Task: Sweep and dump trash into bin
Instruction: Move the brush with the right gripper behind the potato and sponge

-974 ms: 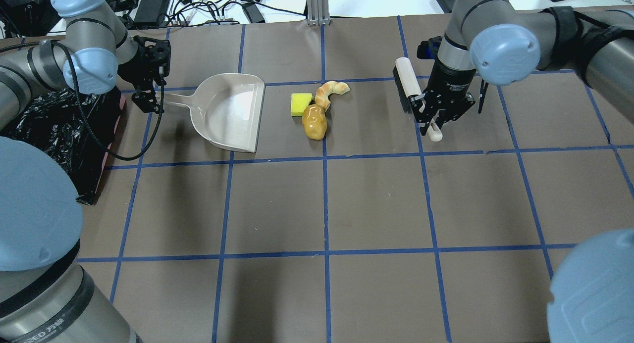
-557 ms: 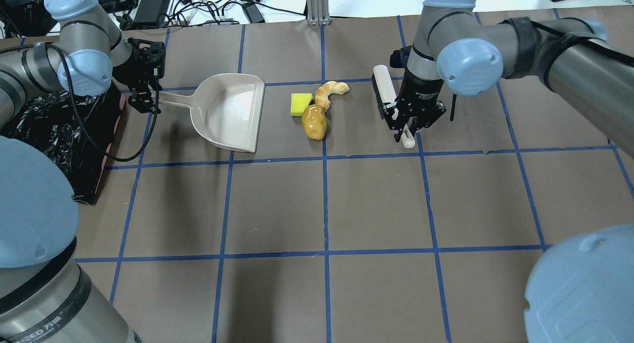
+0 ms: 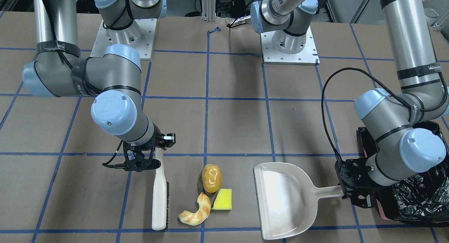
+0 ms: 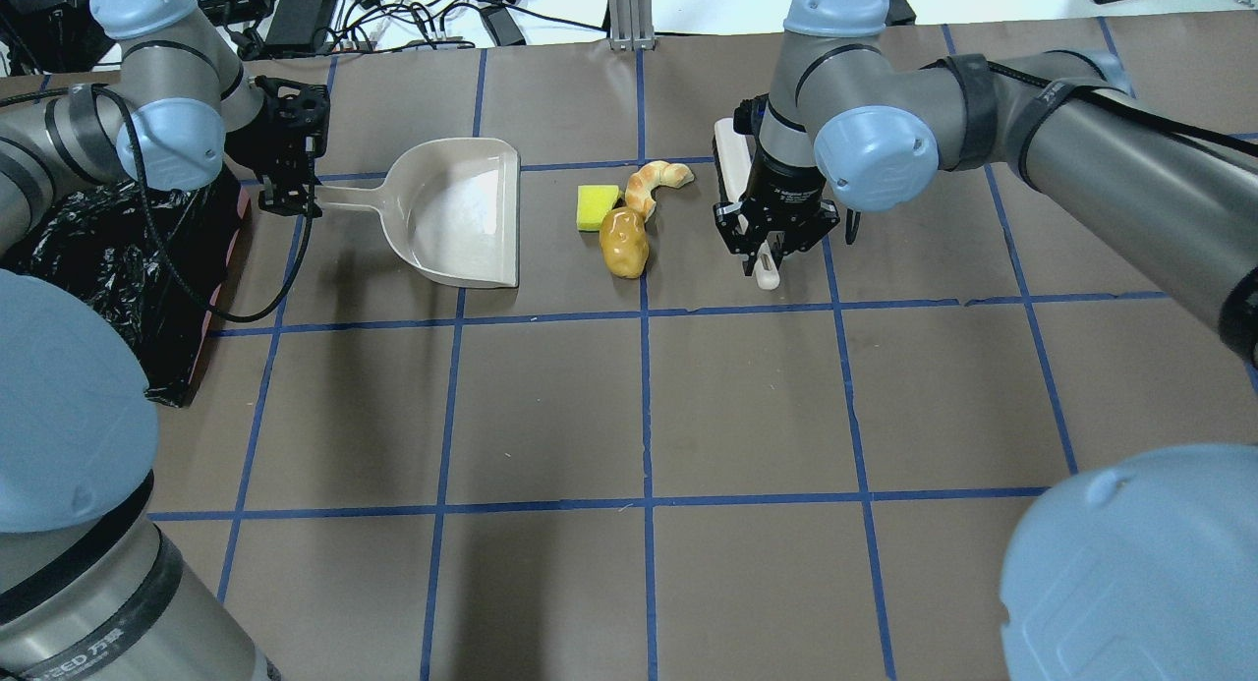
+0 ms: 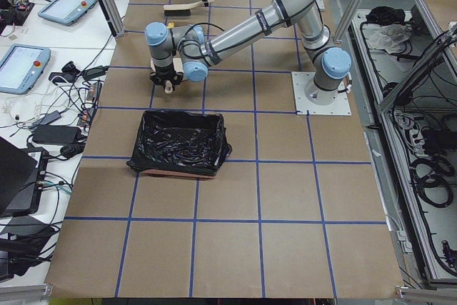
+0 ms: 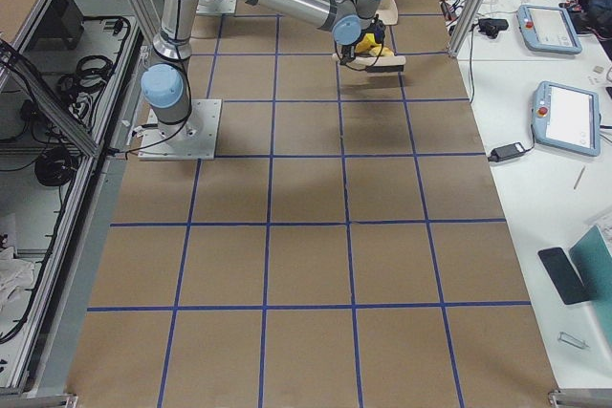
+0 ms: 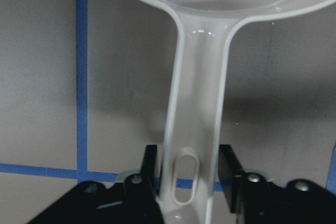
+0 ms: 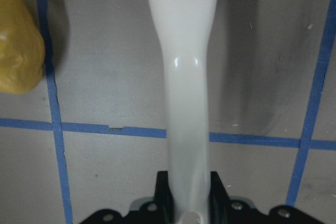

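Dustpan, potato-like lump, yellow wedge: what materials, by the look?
Dustpan: probably moulded plastic, beige, glossy; bright glare on its floor.
Potato-like lump: hard plastic or glazed prop, I'd guess; sharp shiny highlights.
Yellow wedge: likely sponge foam; matte, no glare.

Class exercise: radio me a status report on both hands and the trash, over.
Left hand closing on dustpan handle. Right hand shut on brush handle. Trash unswept, lying between brush and dustpan mouth. Nothing in the way.

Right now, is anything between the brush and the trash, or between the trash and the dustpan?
Nothing visible. Bare table separates the brush from the croissant piece, potato lump and sponge, and likewise those from the dustpan's open mouth.
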You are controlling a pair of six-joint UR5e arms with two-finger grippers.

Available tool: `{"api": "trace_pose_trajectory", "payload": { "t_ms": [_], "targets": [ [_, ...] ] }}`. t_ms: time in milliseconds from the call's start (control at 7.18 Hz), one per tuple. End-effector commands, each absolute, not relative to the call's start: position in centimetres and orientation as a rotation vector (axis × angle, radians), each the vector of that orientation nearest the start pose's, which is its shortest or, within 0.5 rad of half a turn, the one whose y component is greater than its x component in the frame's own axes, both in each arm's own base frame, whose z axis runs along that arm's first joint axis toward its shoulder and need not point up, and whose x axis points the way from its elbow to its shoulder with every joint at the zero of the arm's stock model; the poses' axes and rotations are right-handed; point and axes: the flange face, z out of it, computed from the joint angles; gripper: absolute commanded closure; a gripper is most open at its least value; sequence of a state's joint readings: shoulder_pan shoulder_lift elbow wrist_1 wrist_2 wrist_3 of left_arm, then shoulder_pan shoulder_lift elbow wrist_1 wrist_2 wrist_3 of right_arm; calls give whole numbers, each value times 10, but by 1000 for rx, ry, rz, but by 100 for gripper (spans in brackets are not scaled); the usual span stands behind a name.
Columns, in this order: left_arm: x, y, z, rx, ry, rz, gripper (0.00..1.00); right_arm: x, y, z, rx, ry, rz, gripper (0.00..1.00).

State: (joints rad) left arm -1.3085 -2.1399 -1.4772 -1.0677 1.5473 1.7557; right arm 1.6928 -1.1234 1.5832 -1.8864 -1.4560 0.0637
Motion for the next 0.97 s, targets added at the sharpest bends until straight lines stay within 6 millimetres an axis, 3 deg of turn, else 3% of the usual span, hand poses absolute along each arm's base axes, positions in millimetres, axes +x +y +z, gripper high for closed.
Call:
{"api": "trace_pose_trajectory", "payload": {
  "t_ms": [0, 278, 835],
  "targets": [
    [43, -692, 244, 2128, 2294, -51, 65, 223, -606, 244, -49, 3032, 220, 100],
    [41, -692, 244, 2131, 2293, -48, 66, 227, -604, 240, 52, 3034, 243, 100],
    [35, -690, 252, 2124, 2260, -4, 66, 266, -588, 240, 125, 3045, 252, 100]
  ]
}}
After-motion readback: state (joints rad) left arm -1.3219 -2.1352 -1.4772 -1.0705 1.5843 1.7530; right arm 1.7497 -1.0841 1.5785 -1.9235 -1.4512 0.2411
